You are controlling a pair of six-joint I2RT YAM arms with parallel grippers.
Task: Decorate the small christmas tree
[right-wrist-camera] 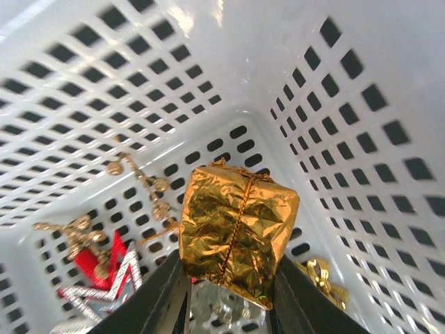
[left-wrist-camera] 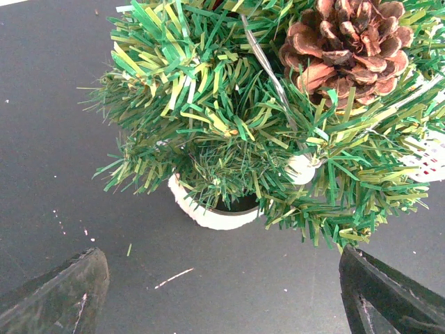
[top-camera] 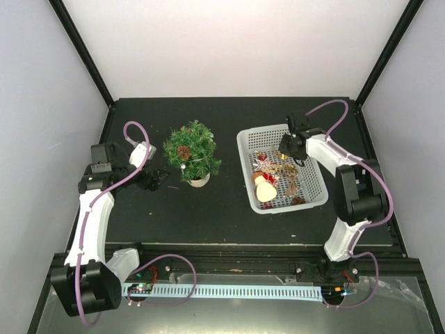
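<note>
The small christmas tree (top-camera: 192,154) stands in a round white pot (top-camera: 199,181) left of centre, with a pine cone (top-camera: 183,151) on it. In the left wrist view the tree (left-wrist-camera: 208,104), pot (left-wrist-camera: 208,214), pine cone (left-wrist-camera: 348,49) and a small white bauble (left-wrist-camera: 301,169) show close up. My left gripper (top-camera: 156,179) is open and empty just left of the tree, its jaws wide apart (left-wrist-camera: 222,299). My right gripper (top-camera: 286,149) is inside the white basket (top-camera: 245,149), shut on a gold foil gift box (right-wrist-camera: 236,226) held above the basket floor.
The basket holds several ornaments: a red and silver star (right-wrist-camera: 104,275), gold beads (right-wrist-camera: 149,191), a gold trinket (right-wrist-camera: 320,275) and a cream ornament (top-camera: 265,191). The basket walls (right-wrist-camera: 348,139) stand close around the right gripper. White walls enclose the black table (top-camera: 139,118).
</note>
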